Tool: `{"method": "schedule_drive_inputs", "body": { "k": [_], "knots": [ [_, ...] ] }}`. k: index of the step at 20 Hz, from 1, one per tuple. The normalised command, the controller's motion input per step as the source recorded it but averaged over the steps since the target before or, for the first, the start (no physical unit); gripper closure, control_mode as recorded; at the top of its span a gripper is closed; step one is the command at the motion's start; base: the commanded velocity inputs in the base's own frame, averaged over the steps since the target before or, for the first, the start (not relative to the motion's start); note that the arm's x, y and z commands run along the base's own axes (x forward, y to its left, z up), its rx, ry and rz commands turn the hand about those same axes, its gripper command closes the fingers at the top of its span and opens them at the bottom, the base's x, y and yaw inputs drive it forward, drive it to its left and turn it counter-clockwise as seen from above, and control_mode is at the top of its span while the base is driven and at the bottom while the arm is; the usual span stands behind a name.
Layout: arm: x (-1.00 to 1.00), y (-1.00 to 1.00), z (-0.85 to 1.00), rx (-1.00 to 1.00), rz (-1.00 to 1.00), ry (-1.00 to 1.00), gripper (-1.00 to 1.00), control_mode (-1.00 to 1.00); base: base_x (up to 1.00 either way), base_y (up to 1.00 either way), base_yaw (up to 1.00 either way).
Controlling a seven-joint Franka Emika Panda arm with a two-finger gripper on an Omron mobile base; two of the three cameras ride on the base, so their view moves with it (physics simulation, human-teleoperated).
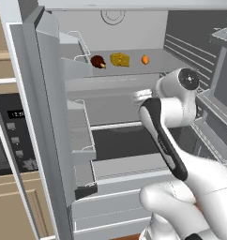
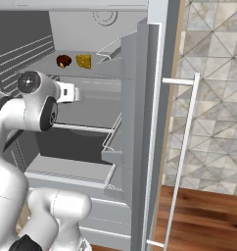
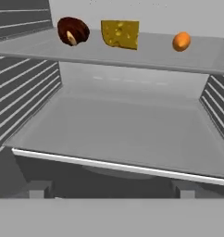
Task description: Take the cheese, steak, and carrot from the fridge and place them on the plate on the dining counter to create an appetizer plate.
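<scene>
Nearest to you in the hand view is a bare grey middle shelf (image 3: 118,129) of the fridge (image 1: 49,117), its pale front edge running across at 6 o'clock. Above it, toward 12 o'clock, the upper shelf (image 3: 146,58) carries all three foods in a row: the steak (image 3: 73,30) at 11 o'clock, the cheese (image 3: 120,34) just past 12, and the carrot (image 3: 181,41) out at 1 o'clock. They stand apart from one another, none touching, with the cheese between the other two. You see the same row in the left base view, near the top of the open fridge, with steak (image 1: 98,62), cheese (image 1: 119,59) and carrot (image 1: 145,59) from left to right. In the right base view the steak (image 2: 63,61) and cheese (image 2: 83,61) sit at 11 o'clock behind the door shelves (image 2: 113,147). Your arm (image 1: 174,140) reaches into the fridge at the height of the middle shelf, below the foods and well apart from them. Your tool's fingers are visible in both base views and look open, and nothing shows as held. Beside the fridge at 9 o'clock in the left base view stands a black oven (image 1: 10,140); at 3 o'clock in the right base view, a tiled wall (image 2: 213,88).
</scene>
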Motion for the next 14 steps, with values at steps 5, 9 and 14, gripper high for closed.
{"method": "schedule_drive_inputs", "body": {
  "k": [5,9,14],
  "knots": [
    [0.02,0.43,0.32,0.00,0.00,-0.25,-1.00,-1.00,0.00,0.00,0.00],
    [0.14,0.38,0.35,0.00,0.00,-0.07,-1.00,-1.00,0.00,0.00,0.00],
    [0.20,0.30,0.39,0.00,0.00,0.00,-1.00,-1.00,0.00,0.00,0.00]
  ]
}}
